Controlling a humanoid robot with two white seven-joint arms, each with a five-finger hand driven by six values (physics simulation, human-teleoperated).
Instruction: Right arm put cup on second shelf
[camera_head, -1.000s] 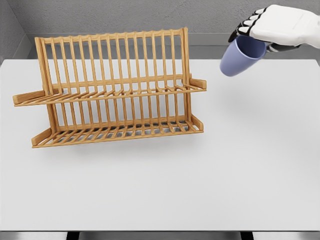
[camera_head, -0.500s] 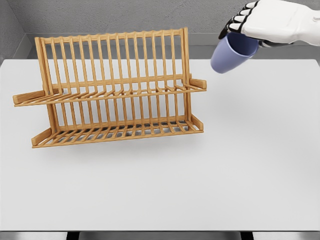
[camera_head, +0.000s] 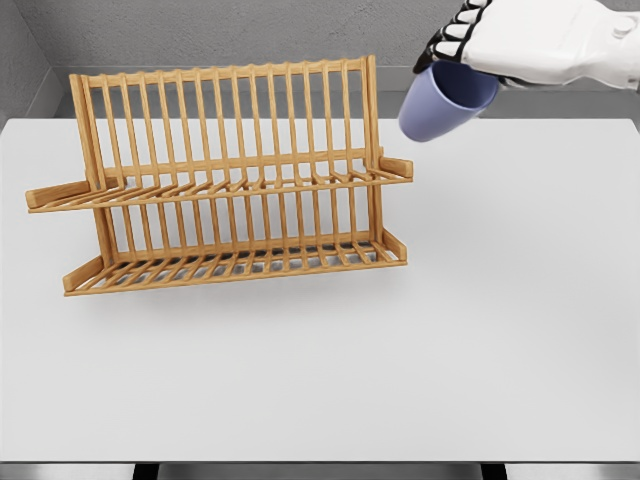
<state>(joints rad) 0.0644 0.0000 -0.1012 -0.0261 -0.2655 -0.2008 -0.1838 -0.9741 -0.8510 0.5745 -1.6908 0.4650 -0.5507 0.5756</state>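
Beyond rack right end: right hand gripping tilted cup.

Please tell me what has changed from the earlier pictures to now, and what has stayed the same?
The right hand, still shut on the cup, has carried it left and slightly up in the picture, toward the top right corner of the rack. The cup remains tilted, held in the air, apart from the rack. The rack and table have not moved.
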